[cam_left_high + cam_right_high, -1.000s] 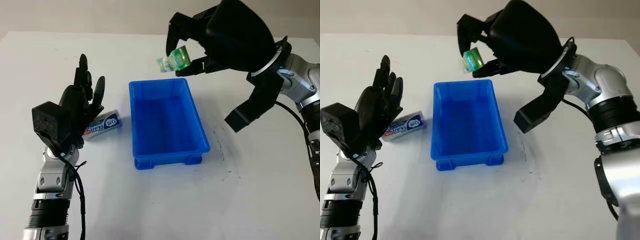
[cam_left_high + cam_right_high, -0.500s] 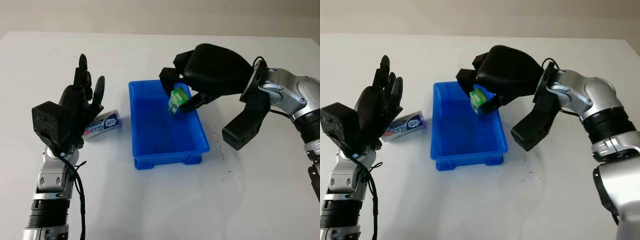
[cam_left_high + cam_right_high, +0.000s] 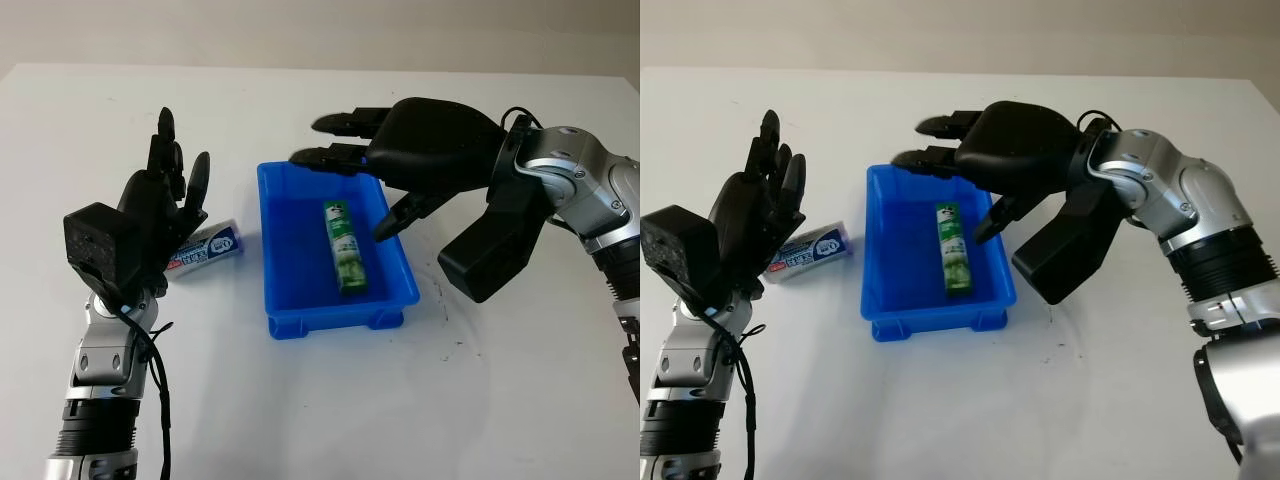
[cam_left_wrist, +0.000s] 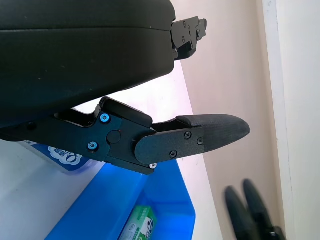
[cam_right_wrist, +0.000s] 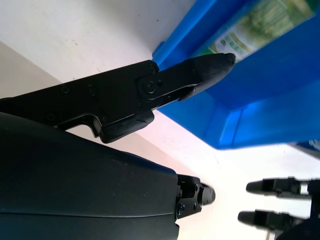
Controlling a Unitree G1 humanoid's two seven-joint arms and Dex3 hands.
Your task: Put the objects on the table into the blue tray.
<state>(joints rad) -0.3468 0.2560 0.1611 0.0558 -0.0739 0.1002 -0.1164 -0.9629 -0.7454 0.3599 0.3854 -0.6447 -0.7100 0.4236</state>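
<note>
Green tube [image 3: 343,246] lies lengthwise in the blue tray [image 3: 290,300], on its floor near the right wall. I have my right hand [image 3: 400,160] hovering wide open over the tray's far right corner, holding nothing. My left hand [image 3: 150,215] is raised open left of the tray, above the white-and-blue tube [image 3: 212,245] lying on the white worktop [image 3: 330,400].

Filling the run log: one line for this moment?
right hand: open, over blue tray | green tube: lying in tray | left hand: open, raised beside blue-white tube, on table
</note>
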